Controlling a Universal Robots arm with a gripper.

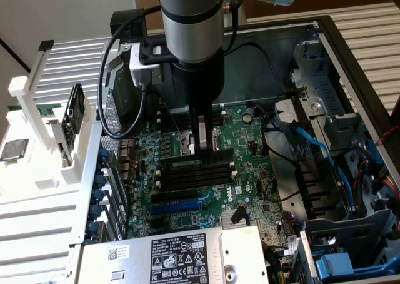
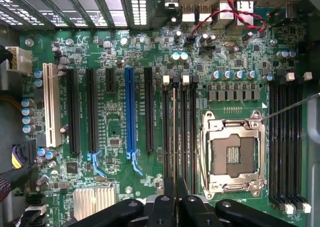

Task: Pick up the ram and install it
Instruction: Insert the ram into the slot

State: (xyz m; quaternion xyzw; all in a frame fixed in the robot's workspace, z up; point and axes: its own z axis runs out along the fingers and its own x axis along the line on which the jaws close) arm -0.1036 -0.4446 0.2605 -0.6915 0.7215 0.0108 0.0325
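- The gripper [image 1: 203, 143] is seen lowered into the open computer case [image 1: 350, 52], with its fingers clamped on the ram [image 1: 181, 158].
- The ram is held on edge, lined up along the bank of black memory slots [image 1: 194, 174]. Whether it is seated in one cannot be told.
- In the wrist view the ram [image 2: 174, 137] is seen edge-on, between empty slots.
- The bank is bounded by the processor socket [image 2: 232, 154] on one side and the expansion slots [image 2: 131, 112] on the other.
- Blue cables [image 1: 312, 149] are found well apart, toward the exterior view's right.
- A white rack [image 1: 37, 190] outside the case carries a square silver chip [image 1: 12, 149].
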